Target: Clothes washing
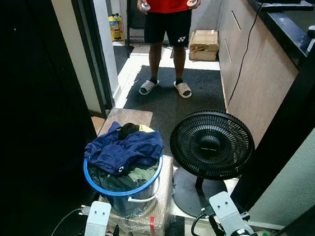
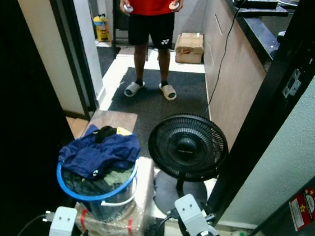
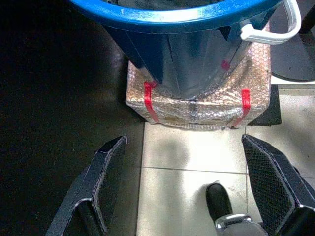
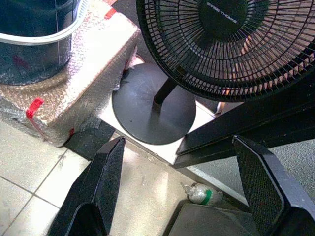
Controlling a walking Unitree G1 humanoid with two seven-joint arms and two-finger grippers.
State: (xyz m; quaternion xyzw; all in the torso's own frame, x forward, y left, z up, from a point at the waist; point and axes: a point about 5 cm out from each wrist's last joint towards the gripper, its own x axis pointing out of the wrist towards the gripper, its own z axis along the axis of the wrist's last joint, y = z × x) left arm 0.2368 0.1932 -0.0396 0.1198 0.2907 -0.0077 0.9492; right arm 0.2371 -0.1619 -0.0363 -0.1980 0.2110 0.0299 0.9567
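We judge the washing has barely begun: the clothes sit heaped in the blue bucket, a navy piece draped over the rim, and nothing has been lifted out. We see no washer yet, so carrying or unloading is all still to do.

The bucket stands on a bubble-wrapped box at our 11 o'clock, with a black fan just beside it at 1 o'clock. A person stands well apart at 12 o'clock.

Our left gripper hangs low before the box, fingers spread wide, holding and touching nothing. Our right gripper is likewise wide open and empty, above the floor tiles near the fan's base.
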